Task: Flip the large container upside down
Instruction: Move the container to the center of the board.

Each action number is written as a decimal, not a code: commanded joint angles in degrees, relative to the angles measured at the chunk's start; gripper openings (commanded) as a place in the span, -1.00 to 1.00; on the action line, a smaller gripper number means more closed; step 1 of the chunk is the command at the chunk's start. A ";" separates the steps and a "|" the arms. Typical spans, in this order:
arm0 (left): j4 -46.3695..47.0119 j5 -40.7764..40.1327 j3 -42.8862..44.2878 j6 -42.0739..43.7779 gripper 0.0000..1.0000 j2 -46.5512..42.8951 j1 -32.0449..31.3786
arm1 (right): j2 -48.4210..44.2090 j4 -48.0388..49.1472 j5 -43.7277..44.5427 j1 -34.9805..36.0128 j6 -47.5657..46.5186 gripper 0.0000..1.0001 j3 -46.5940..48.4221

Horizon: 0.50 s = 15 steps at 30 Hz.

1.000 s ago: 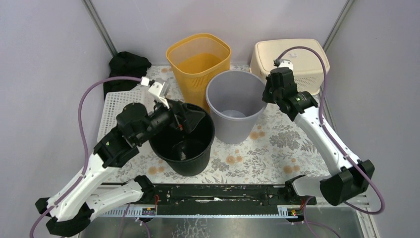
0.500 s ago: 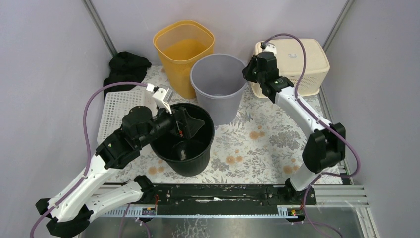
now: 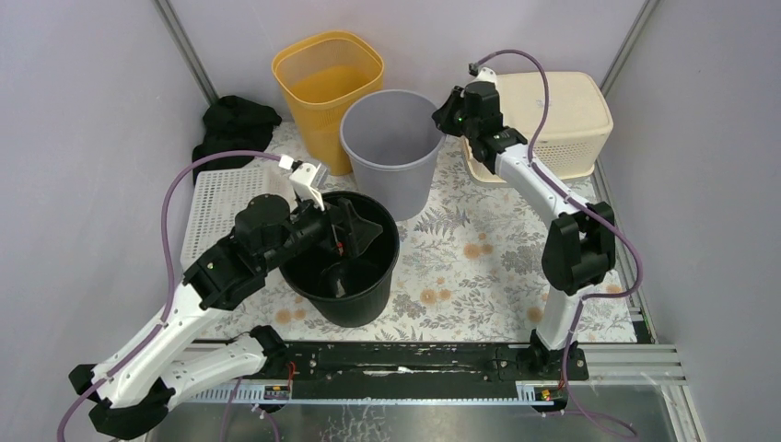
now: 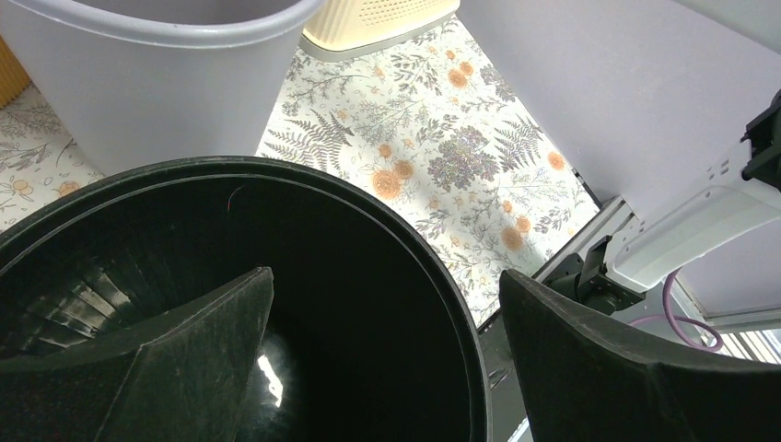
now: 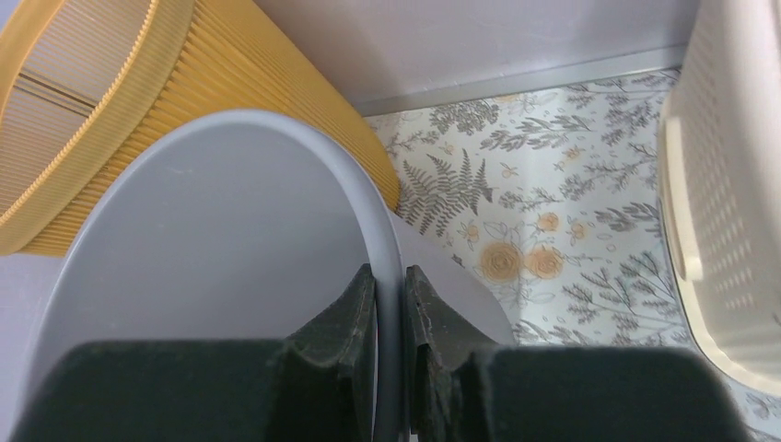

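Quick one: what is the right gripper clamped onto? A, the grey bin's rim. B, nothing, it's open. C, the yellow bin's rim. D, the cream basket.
A: in the right wrist view the right gripper is pinched shut on the rim of the grey bin, one finger inside the wall and one outside.

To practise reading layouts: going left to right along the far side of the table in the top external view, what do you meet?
black cloth → yellow bin → grey bin → cream basket
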 commanded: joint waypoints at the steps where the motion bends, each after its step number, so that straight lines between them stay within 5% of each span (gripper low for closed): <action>1: 0.00 0.21 2.17 0.47 1.00 0.56 0.23 | 7.16 -2.25 -0.25 0.32 0.93 -1.00 3.80; 15: -1.41 -0.84 2.31 -0.51 1.00 -1.02 0.22 | 9.81 -3.38 4.17 -3.10 -0.59 -1.00 10.54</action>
